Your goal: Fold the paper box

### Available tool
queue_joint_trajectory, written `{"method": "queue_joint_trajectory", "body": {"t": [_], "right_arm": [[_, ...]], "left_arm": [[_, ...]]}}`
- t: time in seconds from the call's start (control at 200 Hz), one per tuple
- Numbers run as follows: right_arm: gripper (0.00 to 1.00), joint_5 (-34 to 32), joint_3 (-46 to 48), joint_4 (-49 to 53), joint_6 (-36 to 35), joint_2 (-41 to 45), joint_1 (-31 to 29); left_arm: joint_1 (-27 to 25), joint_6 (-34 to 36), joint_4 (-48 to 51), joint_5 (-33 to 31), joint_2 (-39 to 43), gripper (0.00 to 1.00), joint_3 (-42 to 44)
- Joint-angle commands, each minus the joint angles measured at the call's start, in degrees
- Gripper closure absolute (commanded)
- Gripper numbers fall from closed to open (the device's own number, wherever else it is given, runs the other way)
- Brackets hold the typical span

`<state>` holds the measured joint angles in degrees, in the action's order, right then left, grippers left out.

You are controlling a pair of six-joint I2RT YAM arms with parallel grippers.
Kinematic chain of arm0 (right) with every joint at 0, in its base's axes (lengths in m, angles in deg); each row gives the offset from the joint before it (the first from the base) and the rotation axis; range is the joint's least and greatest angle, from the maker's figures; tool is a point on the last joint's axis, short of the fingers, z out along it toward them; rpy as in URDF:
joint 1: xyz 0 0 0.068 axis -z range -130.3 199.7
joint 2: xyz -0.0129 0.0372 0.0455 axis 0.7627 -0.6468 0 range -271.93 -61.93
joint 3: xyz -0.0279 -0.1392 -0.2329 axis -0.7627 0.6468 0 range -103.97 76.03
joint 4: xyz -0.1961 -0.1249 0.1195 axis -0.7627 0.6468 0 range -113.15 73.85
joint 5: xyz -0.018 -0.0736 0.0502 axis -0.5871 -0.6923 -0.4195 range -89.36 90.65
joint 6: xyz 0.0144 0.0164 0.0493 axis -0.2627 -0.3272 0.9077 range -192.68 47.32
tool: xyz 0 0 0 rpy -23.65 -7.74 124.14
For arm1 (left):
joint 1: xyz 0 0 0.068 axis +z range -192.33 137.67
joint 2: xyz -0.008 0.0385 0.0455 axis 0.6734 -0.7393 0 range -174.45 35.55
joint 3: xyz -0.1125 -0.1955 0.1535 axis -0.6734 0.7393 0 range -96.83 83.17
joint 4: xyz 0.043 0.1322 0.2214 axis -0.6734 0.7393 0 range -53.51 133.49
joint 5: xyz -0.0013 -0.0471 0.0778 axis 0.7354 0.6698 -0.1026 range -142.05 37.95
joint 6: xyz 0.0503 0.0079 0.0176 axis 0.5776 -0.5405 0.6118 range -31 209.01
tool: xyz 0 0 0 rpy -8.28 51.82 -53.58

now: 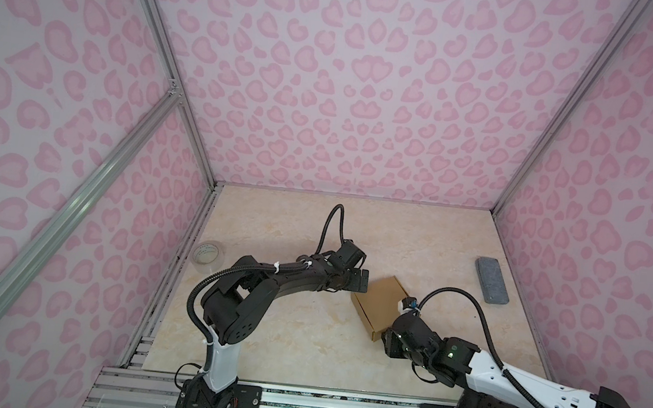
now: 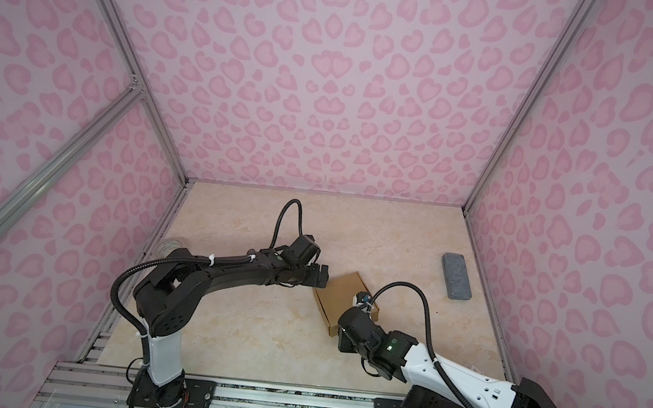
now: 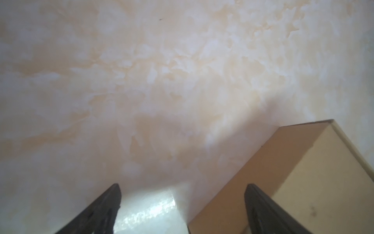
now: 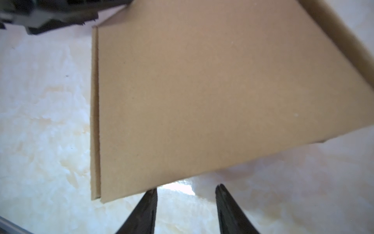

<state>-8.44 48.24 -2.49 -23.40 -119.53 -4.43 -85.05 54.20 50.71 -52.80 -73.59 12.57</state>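
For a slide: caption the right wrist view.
Open right gripper beside the flat brown cardboard paper box on a marbled tabletop.

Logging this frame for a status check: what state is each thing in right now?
paper box: folded shut, lying flat.
left gripper: open, at the box's corner, empty.
right gripper: open, at the box's edge, empty.
tape roll: untouched, off to the side.
grey block: lying flat, untouched.

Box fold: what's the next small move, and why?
Probably back the right gripper off the paper box: the box looks folded shut and flat, and the jaws stand apart and empty at its edge. The left gripper is open too.
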Motion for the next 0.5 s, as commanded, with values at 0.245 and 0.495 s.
{"method": "queue_joint_trajectory", "body": {"t": [0.245, 0.495], "right_arm": [[0.48, 2.32, -5.10, 4.48, -3.37, 2.11, 0.61], [0.41, 1.20, -10.28, 7.15, -12.99, 7.32, 11.83]], "left_arm": [[2.47, 3.44, 11.71, 0.93, 2.52, 0.02, -6.07], [4.27, 1.49, 14.67, -11.10, 9.21, 0.02, -10.51]]}}
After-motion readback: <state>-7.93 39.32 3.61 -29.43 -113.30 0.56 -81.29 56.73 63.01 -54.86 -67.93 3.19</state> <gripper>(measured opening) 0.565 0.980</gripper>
